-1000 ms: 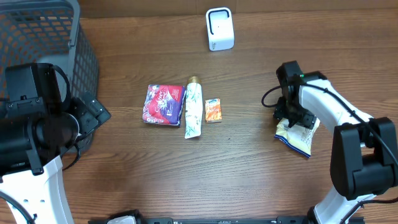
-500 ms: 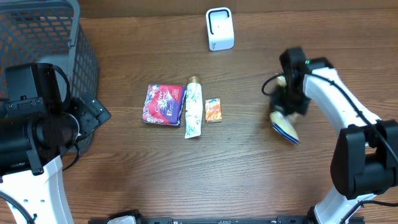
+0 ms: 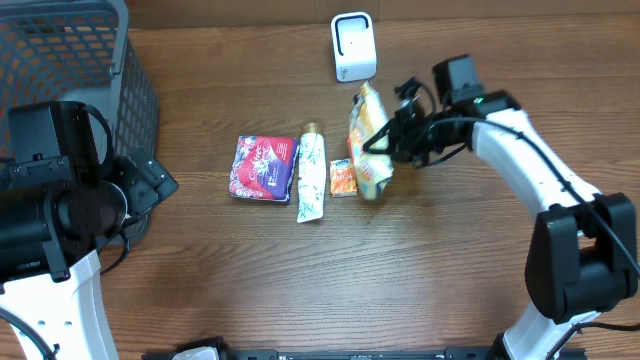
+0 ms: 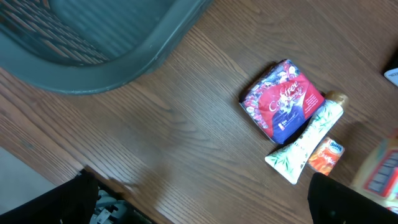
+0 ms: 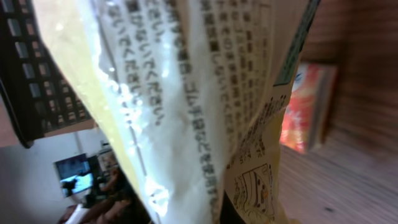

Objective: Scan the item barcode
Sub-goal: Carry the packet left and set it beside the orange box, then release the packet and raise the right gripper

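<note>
The yellow bag of cleaning product is held clear of the wooden table (image 3: 420,270), pinched at one edge by the right gripper (image 3: 388,142), whose jaws are clamped tight on the film. It is kept tilted just in front of the white barcode scanner (image 3: 353,47), presumably so that a printed face can be turned to the scanner's window. In the right wrist view only dense print is seen across the bag, and no barcode can be made out. The right arm is stretched forward and inward over the table, its wrist turned leftward. The red packet (image 3: 265,168), tube (image 3: 311,185) and orange sachet (image 3: 343,177) are left lying in a row. The left gripper (image 4: 211,199) is held wide and empty near the grey basket (image 3: 70,60), probably parked out of the way.
</note>
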